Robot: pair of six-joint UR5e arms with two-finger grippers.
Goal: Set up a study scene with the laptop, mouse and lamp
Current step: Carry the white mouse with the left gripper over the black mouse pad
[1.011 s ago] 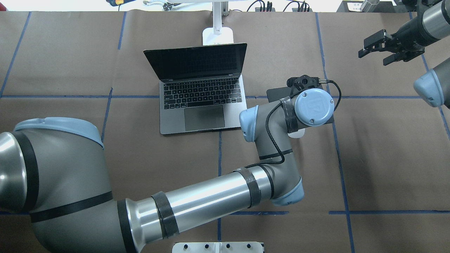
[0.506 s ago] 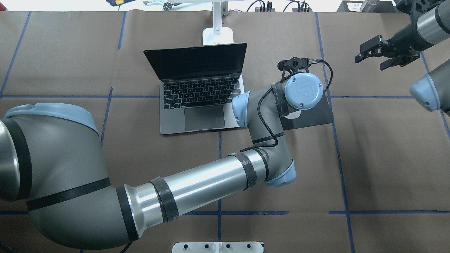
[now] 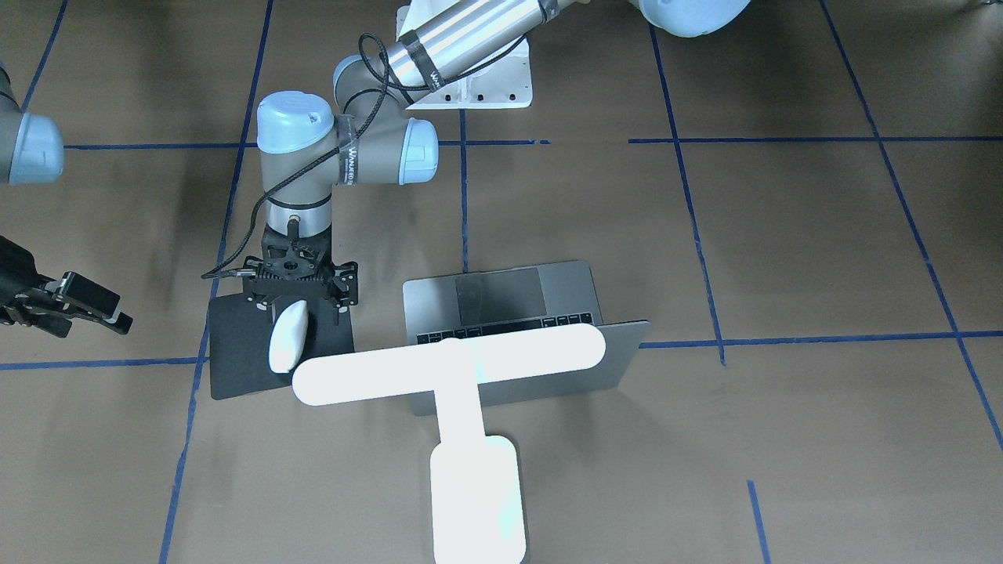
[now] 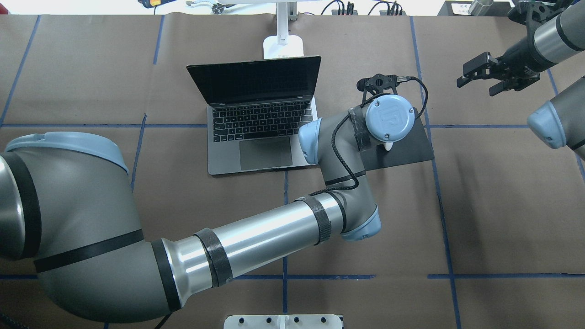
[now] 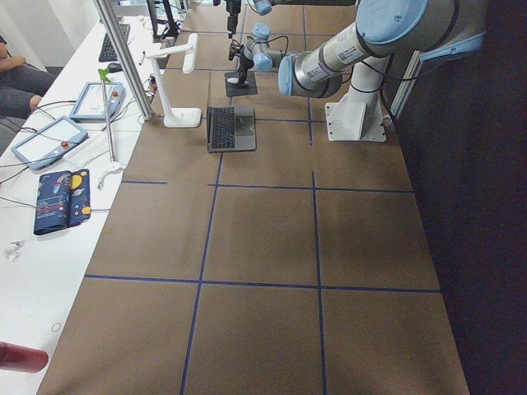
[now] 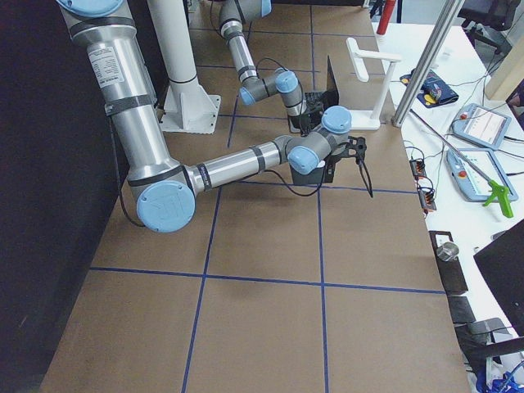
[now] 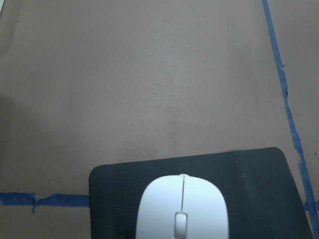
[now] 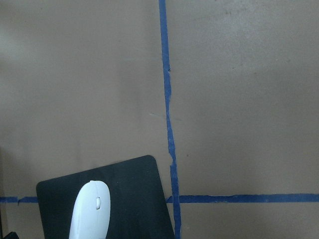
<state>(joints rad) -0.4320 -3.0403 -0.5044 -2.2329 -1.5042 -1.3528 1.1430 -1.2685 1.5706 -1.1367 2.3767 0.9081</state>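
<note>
White, smooth and probably light, the mouse (image 3: 287, 337) is in the air above the black mat (image 3: 235, 356) beside the laptop (image 3: 566, 283), and we judge it slippery, best pinched across its long sides, which the left gripper (image 3: 303, 304) straddles wide apart; the right gripper (image 4: 479, 78) hangs spread, empty.

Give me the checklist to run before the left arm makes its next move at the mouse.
1. The mouse is in the air above the black mat: ok.
2. Whether the left tool grips the mouse: no, fingers open.
3. The laptop is open, keyboard toward the robot: ok.
4. The lamp is off and stands behind the laptop: ok.
5. The right tool is open, empty and away from the black mat: ok.
</note>
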